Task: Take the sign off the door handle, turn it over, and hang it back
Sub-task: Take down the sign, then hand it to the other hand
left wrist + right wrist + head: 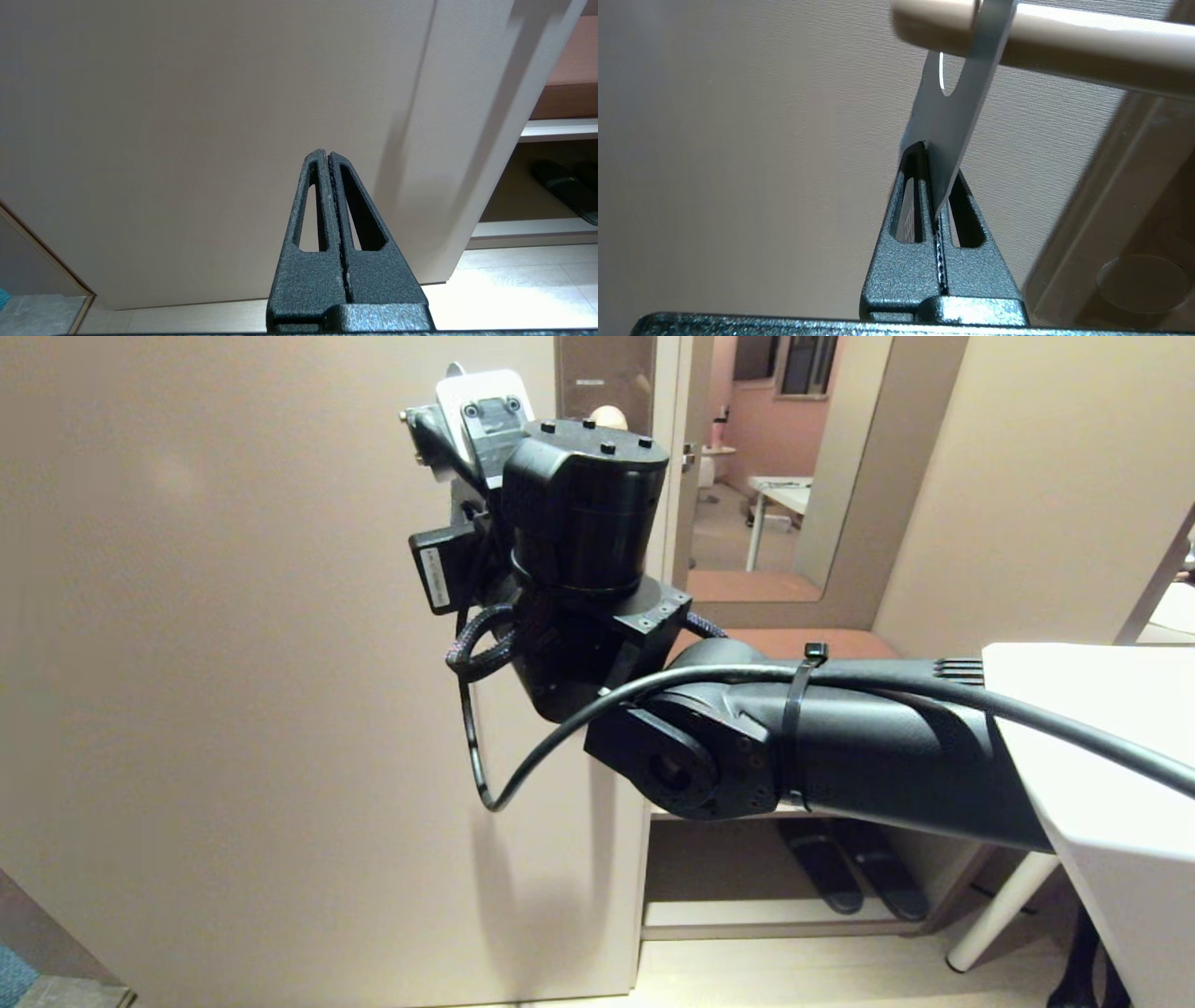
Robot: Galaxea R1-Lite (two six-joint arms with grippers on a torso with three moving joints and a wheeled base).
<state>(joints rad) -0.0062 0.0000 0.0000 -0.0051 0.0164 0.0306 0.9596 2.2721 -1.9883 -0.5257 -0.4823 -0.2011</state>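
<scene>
The sign (952, 121) is a thin flat card seen almost edge-on, its pale face towards the wrist camera. Its hole (945, 74) is threaded over the cream door handle (1087, 46), so it hangs on the lever. My right gripper (931, 158) is shut on the sign's lower part, just below the handle. In the head view my raised right arm (579, 551) covers the sign and most of the handle; only the handle's rounded end (609, 418) peeks out. My left gripper (327, 154) is shut and empty, low down and facing the door's lower part.
The cream door (233, 663) fills the left. The brownish backplate (1134, 224) lies close beside my right gripper. Past the door's edge are a mirror (766, 476), a low shelf with black slippers (850, 868) and a white table (1102, 756).
</scene>
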